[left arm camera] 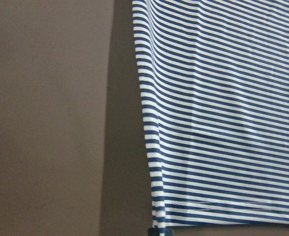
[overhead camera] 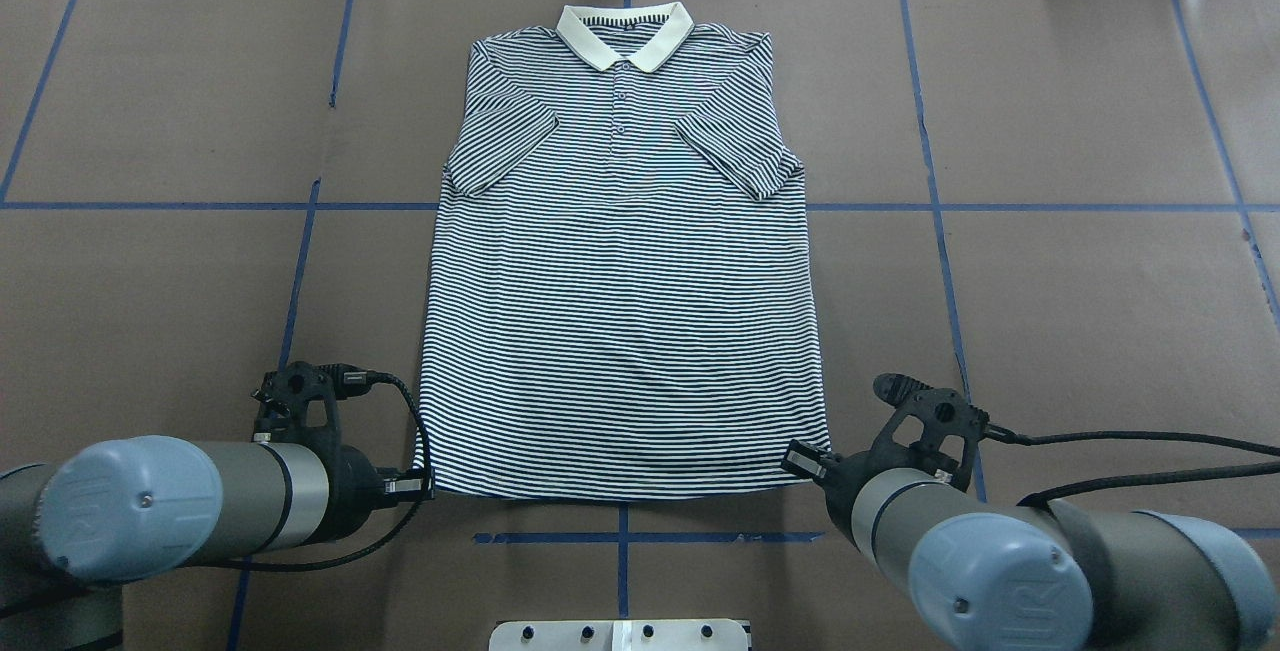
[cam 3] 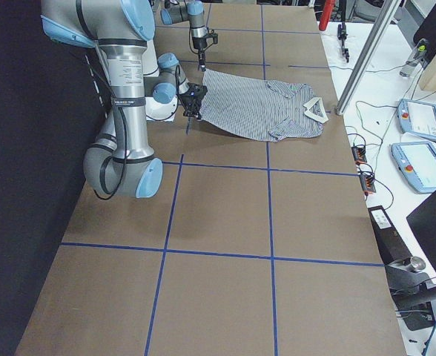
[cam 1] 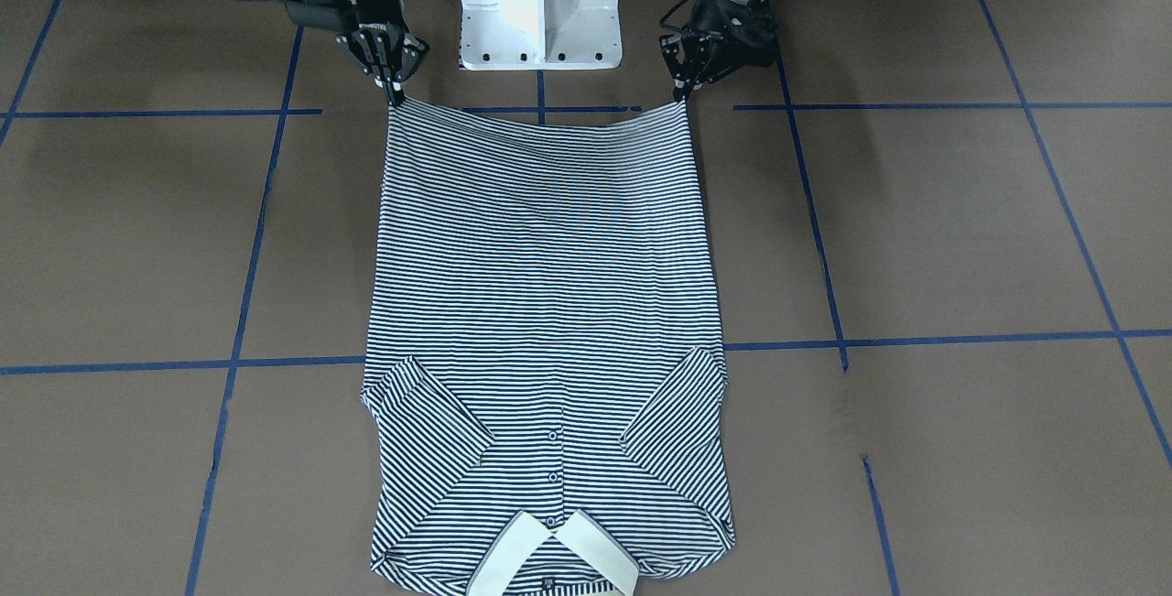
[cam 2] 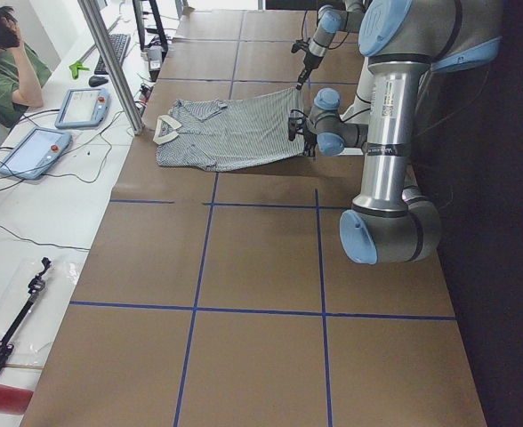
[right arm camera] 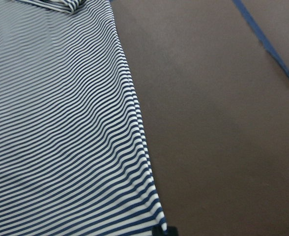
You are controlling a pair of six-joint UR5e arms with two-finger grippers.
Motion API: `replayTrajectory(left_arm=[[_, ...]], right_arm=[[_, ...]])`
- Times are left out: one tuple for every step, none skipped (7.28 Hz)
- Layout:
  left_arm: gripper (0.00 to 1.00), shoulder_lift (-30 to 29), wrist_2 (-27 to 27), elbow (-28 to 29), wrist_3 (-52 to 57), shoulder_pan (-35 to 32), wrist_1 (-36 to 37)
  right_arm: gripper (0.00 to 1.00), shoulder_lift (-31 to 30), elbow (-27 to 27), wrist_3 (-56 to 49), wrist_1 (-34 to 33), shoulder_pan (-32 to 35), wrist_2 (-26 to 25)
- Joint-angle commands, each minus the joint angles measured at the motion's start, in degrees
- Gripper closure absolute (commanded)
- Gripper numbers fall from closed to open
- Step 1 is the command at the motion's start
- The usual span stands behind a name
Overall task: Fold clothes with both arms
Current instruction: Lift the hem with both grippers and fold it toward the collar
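Observation:
The striped polo shirt (cam 1: 540, 285) lies face up on the brown table, cream collar (overhead camera: 625, 31) at the far edge and both sleeves folded in over the chest. My left gripper (cam 1: 682, 94) is shut on one corner of the bottom hem, and my right gripper (cam 1: 396, 94) is shut on the other corner. The hem (cam 1: 540, 120) is stretched between them, raised a little off the table and sagging in the middle. In the left wrist view the pinched corner of the shirt (left arm camera: 157, 223) sits at the bottom edge. The right wrist view shows the shirt (right arm camera: 157, 221) pinched the same way.
The white pedestal base (cam 1: 540, 10) stands between the arms, just behind the hem. Blue tape lines (cam 1: 916, 340) grid the brown table. A person (cam 2: 8, 67) sits at a side desk with teach pendants (cam 2: 35, 151) and cables beyond the collar end.

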Motion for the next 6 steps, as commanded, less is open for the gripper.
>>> replayTrajectory(left_arm=[[1.0,-4.81,-7.05,-22.21,-0.02,-0.6,27.24],[1.0,-12.94,-9.61,-26.23,-0.02,-5.05,38.27],[1.0,-15.55,-10.77,-25.32,-0.02,-6.66,40.47],[1.0,-16.36,-10.78,-22.17,1.29,-6.59,40.23],[1.0,-18.71,-10.26,-18.31,6.96,-7.2,40.31],[1.0,-19.69,-10.52,-14.27,9.71,-11.47,39.88]], right_arm=[[1.0,1.88,21.26,-0.21,-21.28,0.99,7.14],[1.0,5.81,21.96,-0.21,-24.42,2.91,12.14],[1.0,5.93,21.44,-0.39,-25.58,2.67,12.28],[1.0,6.63,19.7,-1.78,-25.68,2.93,12.1],[1.0,10.64,15.94,-4.84,-25.59,5.71,12.02],[1.0,15.64,10.42,-9.48,-25.5,10.61,12.62]])
